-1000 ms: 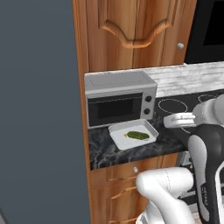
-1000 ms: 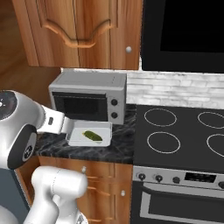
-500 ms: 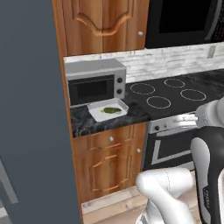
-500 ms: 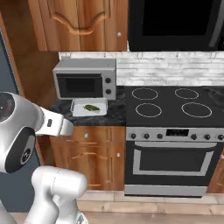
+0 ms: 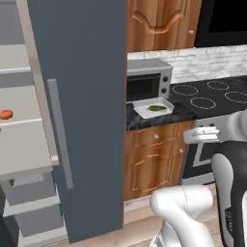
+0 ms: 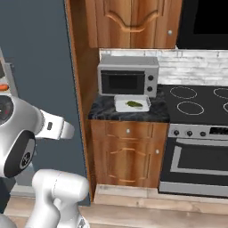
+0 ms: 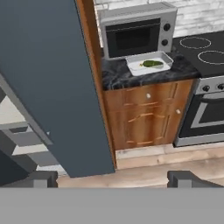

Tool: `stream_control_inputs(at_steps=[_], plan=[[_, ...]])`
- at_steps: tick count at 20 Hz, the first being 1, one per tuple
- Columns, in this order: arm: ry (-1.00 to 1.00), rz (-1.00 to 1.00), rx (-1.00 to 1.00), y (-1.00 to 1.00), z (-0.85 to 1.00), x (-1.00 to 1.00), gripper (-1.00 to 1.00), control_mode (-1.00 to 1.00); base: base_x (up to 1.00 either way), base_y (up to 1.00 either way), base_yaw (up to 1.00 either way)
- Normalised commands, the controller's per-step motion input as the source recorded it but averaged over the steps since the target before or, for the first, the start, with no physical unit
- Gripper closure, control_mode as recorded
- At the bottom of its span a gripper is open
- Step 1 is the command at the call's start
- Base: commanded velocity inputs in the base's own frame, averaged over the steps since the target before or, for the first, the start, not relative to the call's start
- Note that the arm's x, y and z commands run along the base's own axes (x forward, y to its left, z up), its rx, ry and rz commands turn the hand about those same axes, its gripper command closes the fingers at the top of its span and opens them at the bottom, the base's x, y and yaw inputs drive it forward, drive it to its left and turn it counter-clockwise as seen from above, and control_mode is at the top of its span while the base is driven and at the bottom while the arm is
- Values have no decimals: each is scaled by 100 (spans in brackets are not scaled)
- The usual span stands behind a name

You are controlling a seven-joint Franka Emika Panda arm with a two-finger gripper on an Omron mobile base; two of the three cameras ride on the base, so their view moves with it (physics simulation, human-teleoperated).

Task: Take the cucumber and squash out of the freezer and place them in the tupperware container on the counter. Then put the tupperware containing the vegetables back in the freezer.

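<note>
We are reading the arm as folded close to the base: in the left base view its white links are rising at the lower right, and in the right base view the large shoulder joint is sitting at the lower left. The hand is showing as two dark finger tips at the bottom of the hand view, set wide apart with nothing between them, so we are logging it as released and holding nothing. It is pointing toward the kitchen front, well apart from every task item.

The freezer is standing with its door swung out; the dark slate door and its grey bar handle are covering much of the interior. Light grey shelves are showing to the left of the door, cut off by the picture edge. The squash is sitting on one of these shelves, partly cut by the left edge; in the right base view only an orange sliver is peeking past the door.

The tupperware container is lying on the counter, just in front of the microwave and beside the stovetop. The cucumber is lying inside the container. Whether it is touching the rim is too small for us to tell.
</note>
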Motion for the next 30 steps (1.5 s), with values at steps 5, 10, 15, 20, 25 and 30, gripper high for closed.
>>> stream_control_inputs(at_steps=[5, 10, 15, 20, 25, 30], plan=[[0, 0, 0, 0, 0, 0, -100, 100, 36, 72, 30], [0, 0, 0, 0, 0, 0, -100, 100, 39, 62, 22], [0, 0, 0, 0, 0, 0, -100, 100, 52, 55, 17], [0, 0, 0, 0, 0, 0, -100, 100, 54, 57, 13], [0, 0, 0, 0, 0, 0, -100, 100, 10, 51, 3], [0, 0, 0, 0, 0, 0, -100, 100, 44, 40, 0]])
